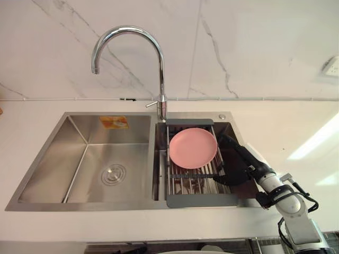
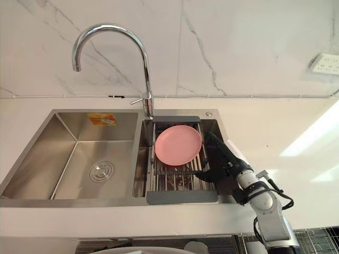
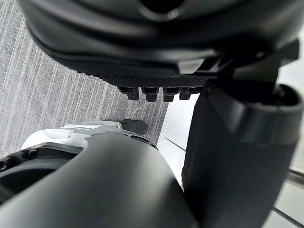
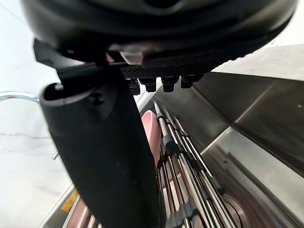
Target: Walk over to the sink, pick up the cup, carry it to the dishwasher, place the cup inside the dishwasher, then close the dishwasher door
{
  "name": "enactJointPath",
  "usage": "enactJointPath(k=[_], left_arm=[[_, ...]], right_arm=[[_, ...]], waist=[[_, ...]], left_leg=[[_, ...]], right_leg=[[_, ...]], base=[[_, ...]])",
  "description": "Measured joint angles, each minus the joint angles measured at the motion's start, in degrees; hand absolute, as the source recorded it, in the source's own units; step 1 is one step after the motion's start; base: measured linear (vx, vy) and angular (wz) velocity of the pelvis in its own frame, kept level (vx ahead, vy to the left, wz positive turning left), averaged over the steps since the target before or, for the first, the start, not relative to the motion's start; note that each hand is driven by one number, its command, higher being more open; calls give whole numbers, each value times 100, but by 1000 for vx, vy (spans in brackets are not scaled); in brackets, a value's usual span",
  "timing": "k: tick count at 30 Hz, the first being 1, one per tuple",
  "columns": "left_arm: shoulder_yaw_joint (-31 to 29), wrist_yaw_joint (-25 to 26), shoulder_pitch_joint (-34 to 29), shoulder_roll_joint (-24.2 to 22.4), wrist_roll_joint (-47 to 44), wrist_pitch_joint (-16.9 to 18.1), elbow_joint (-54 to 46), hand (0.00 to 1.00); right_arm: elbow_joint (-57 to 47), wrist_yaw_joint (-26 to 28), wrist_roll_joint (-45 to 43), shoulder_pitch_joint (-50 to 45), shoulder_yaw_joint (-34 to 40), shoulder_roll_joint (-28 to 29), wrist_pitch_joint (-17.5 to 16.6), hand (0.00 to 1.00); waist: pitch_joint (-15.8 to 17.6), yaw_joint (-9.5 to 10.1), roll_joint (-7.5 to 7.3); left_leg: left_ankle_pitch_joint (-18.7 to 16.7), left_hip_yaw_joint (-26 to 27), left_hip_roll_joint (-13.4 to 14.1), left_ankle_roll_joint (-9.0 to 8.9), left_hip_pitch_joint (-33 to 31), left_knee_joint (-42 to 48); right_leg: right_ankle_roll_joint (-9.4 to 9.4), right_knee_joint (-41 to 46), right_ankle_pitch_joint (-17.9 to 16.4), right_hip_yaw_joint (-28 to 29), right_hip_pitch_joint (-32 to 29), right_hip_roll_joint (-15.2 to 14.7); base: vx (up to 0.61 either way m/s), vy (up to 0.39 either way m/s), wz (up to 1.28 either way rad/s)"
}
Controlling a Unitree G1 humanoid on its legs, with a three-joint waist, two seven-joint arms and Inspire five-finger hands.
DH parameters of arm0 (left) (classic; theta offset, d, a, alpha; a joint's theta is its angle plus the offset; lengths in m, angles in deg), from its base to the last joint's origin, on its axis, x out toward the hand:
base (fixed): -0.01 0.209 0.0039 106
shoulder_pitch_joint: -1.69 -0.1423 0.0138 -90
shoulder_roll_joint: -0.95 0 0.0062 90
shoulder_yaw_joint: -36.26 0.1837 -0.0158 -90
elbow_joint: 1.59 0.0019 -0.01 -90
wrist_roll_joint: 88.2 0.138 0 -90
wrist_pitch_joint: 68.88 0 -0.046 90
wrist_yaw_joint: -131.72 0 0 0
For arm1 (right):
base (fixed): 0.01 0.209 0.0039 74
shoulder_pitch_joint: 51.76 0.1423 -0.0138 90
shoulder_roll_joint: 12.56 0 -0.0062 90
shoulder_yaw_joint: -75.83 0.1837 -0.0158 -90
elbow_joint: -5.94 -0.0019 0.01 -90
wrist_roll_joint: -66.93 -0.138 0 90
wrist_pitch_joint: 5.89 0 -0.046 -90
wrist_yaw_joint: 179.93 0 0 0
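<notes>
A pink plate (image 1: 193,147) lies on a grey-framed drying rack (image 1: 201,200) that spans the right basin of a steel double sink (image 1: 106,137). My right hand (image 1: 241,159) reaches into that basin at the rack's right side. Its fingers are straight and point toward the plate's edge, the thumb is spread over the rack bars, and it holds nothing. In the right wrist view the right hand (image 4: 156,28) hovers just above the rack bars (image 4: 190,166), with the plate (image 4: 151,133) past them. Something reddish shows beneath the bars; I cannot tell what it is. My left hand (image 3: 142,38) hangs over grey floor, relaxed.
A tall curved chrome faucet (image 1: 159,63) rises behind the divider between the basins. The left basin has a round drain (image 1: 114,174). White countertop (image 1: 296,132) surrounds the sink, with a marble wall behind and a wall socket (image 1: 332,66) at far right.
</notes>
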Motion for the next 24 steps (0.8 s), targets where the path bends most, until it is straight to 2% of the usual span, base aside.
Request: enactJointPath(k=[11,24], left_arm=[[0,-4,0,0,3,2,6,100],[0,-35,3,-1,9,17,0,100]], right_arm=[[139,-952,735,36,-207,326,-62,100],[362,-1288,1301,313,-469,420,159,100]], waist=[[-13,14,-2],[-18,37,4]], left_leg=[[39,-133,-53,32,-17,-4],[68,-283,-61,44,-69,-5]], right_leg=[[2,12,-1,-122,58,-59],[4,-14,-2,-276,109,-78]], base=[[-17,5,6],[-1,-1,6]])
